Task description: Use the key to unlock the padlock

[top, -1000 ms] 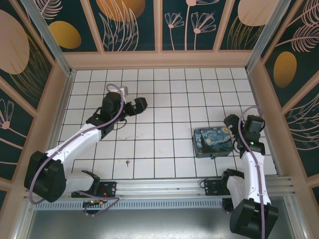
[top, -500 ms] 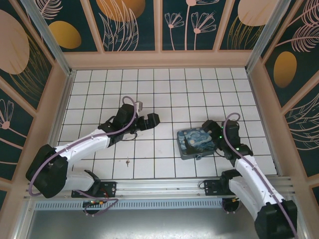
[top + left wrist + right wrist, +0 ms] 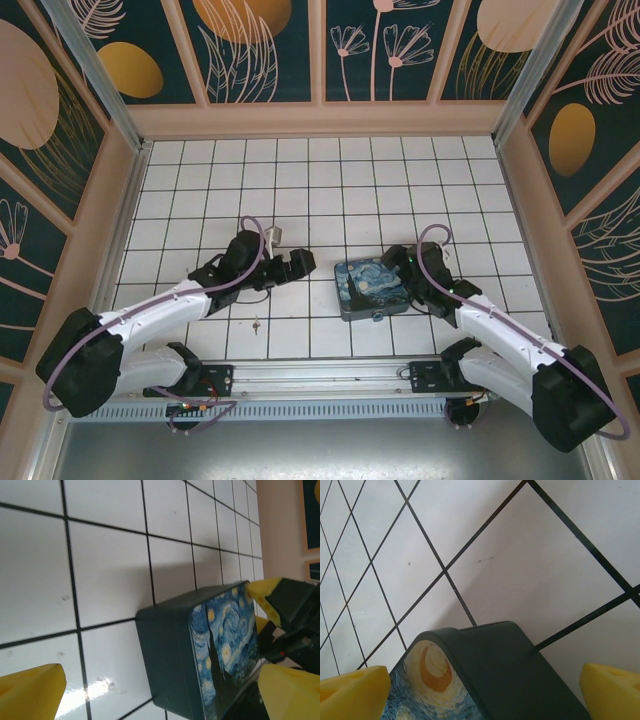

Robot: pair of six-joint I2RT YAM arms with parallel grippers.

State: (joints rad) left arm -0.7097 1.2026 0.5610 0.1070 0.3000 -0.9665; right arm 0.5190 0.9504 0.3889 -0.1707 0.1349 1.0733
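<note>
Straddling tin box (image 3: 372, 287), right hand (image 3: 480, 692) (wide open)

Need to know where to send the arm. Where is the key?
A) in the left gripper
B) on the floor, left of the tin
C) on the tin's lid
B: the key lies on a white tile, left of the tin.

The left arm (image 3: 160, 300) and right arm (image 3: 500, 325) have white shells and black joints. A purple cable (image 3: 252, 220) trails each; the finger pads (image 3: 30, 690) are yellow.
</note>
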